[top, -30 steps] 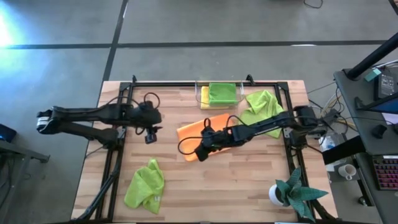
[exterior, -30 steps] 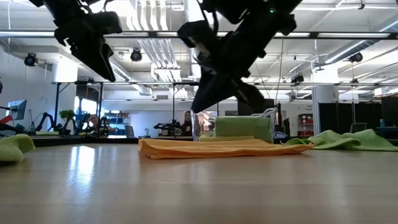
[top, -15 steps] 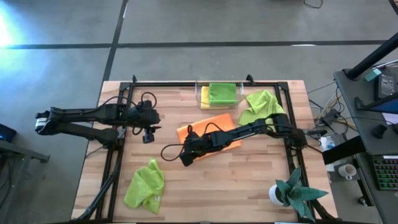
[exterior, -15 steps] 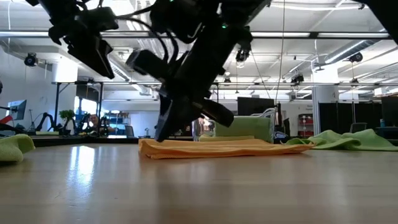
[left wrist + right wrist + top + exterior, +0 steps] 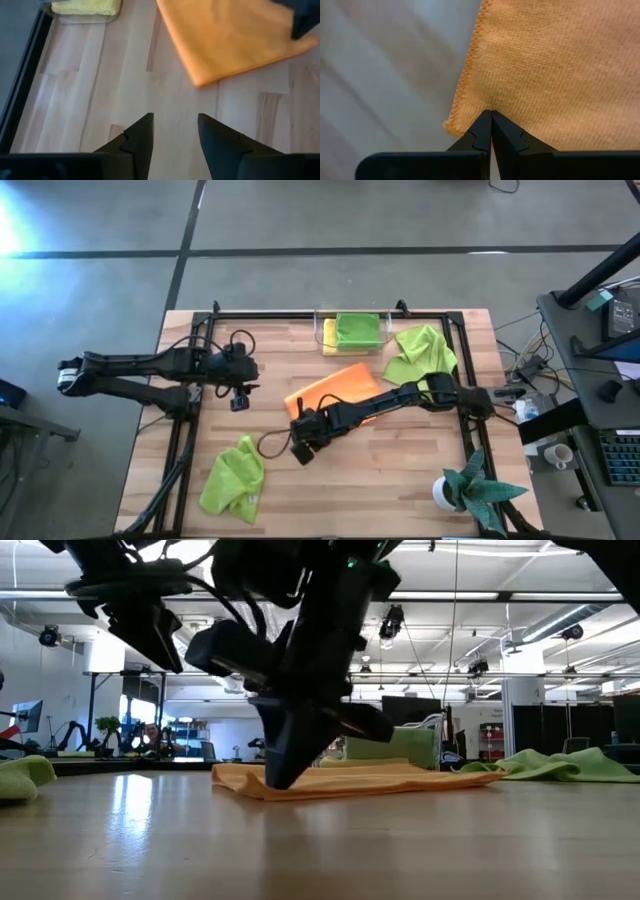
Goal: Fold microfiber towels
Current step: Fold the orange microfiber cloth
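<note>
The orange towel (image 5: 338,387) lies folded flat mid-table, slanting from near left to far right. My right gripper (image 5: 300,432) reaches across it from the right, pointing steeply down with its fingers shut at the towel's near-left corner (image 5: 451,125). My left gripper (image 5: 238,402) hangs open above bare wood left of the towel, touching nothing. One lime green towel (image 5: 235,478) lies crumpled at the near left, another (image 5: 420,352) at the far right. A folded green towel and a yellow one (image 5: 85,7) sit in the clear bin (image 5: 352,332). My right gripper sets its shut fingertips (image 5: 482,125) on the orange towel's top face (image 5: 492,102), just inside the stitched edge by the near-left corner. The fingers come from above, slanting down from the right. The towel lies flat on the table under them.
A teal spiky plant in a white pot (image 5: 468,490) stands at the near right corner. Black frame rails (image 5: 180,450) run along the table's left and right sides. Bare wood (image 5: 380,470) stretches between the orange towel and the near edge.
My right gripper, shut throughout, has swept across the orange towel toward the table's near-left, tipping more steeply down and sinking until its tips are at the towel's near-left corner. In the low view that end of the towel now sits slightly farther left.
</note>
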`<state>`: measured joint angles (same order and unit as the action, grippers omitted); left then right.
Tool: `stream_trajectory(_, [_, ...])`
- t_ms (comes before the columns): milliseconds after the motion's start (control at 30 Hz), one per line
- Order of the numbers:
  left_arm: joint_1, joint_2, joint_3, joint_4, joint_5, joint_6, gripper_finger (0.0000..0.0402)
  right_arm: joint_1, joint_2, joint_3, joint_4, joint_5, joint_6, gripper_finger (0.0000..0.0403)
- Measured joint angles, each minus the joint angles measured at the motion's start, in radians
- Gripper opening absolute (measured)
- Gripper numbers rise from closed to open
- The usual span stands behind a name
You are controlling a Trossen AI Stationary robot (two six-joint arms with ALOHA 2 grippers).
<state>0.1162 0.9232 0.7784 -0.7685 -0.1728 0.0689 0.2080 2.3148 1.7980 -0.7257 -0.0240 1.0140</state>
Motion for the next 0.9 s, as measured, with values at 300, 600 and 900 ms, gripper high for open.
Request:
stream_trajectory(300, [0.0,0.059,0.0,0.071,0.101,0.046,0.0138,0.113,-0.024,-0.013,-0.141,-0.065,-0.027,0.0008])
stream_trajectory(600, [0.0,0.164,0.0,0.286,0.313,0.06,0.0138,0.196,-0.055,-0.04,-0.323,-0.068,-0.028,0.0008])
stream_trajectory(900, [-0.04,0.334,0.0,0.525,0.426,0.096,0.0138,0.212,-0.077,-0.05,-0.4,-0.058,-0.102,0.0008])
